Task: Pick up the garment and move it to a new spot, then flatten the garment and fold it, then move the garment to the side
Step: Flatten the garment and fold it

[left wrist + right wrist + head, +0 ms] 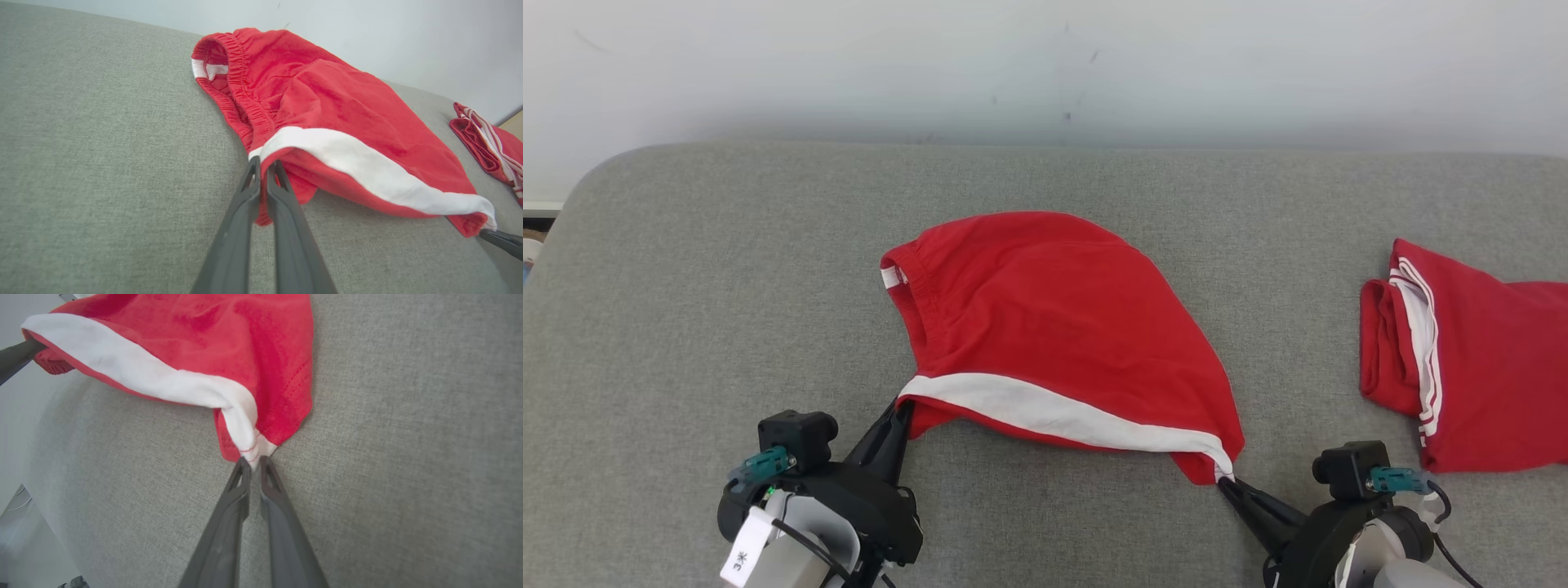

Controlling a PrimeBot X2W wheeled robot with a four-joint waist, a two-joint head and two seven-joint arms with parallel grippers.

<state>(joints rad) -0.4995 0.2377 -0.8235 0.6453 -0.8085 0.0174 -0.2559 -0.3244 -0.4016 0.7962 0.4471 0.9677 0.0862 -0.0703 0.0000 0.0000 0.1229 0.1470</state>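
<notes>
The garment (1045, 318) is a pair of red shorts with a white side stripe, lying in the middle of the grey surface. Its near edge is lifted and stretched between my two grippers. My left gripper (900, 406) is shut on the waistband end of the stripe; in the left wrist view the garment (327, 114) is pinched by my left gripper (263, 163). My right gripper (1223, 482) is shut on the hem corner; in the right wrist view my right gripper (253, 460) pinches the white corner of the garment (229, 347).
A second red garment (1470, 351) with thin white stripes lies folded at the right edge of the grey padded surface (727, 286). A pale wall (1045, 65) runs behind it. Bare grey room lies to the left and along the back.
</notes>
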